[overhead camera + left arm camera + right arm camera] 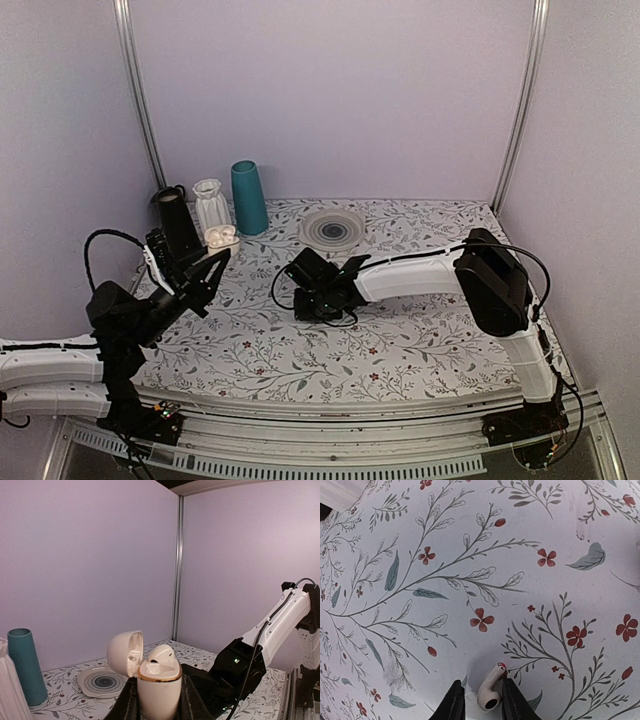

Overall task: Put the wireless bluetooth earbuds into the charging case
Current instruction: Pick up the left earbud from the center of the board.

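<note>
My left gripper (159, 702) is shut on the cream-white charging case (157, 682) and holds it upright above the table's left side. Its lid (125, 652) hangs open to the left. One white earbud (162, 655) sits in the case with its head sticking up. In the top view the case (221, 237) shows at the left gripper's (213, 255) tip. A second earbud (490, 690) lies on the floral cloth between the fingers of my right gripper (483, 704). It touches the right finger (514, 702); a gap remains on the left side. The right gripper (320, 300) points down at mid-table.
A black vase (175, 215), a ribbed white vase (210, 205) and a teal vase (248, 197) stand at the back left, close behind the held case. A round ringed coaster (332, 228) lies at the back centre. Walls enclose the table on three sides.
</note>
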{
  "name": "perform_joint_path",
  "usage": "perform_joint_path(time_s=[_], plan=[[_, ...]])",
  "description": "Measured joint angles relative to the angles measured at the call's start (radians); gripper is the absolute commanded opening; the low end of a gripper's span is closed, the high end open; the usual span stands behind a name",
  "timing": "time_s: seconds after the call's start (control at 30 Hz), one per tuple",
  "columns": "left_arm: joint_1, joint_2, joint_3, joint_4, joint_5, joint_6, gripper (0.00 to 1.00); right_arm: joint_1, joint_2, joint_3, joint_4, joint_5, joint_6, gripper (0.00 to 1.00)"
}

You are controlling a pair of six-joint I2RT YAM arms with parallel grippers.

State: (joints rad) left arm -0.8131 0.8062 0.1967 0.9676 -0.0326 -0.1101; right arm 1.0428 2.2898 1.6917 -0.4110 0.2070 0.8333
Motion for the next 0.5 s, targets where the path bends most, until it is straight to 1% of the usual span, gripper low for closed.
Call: perform_joint_path(time_s=[0.5], plan=[[0.000,0.012,0.000,0.000,0.006,-0.011,0.00,0.010,-0.015,-0.035,0.031,0.039,-0.078,0.25]])
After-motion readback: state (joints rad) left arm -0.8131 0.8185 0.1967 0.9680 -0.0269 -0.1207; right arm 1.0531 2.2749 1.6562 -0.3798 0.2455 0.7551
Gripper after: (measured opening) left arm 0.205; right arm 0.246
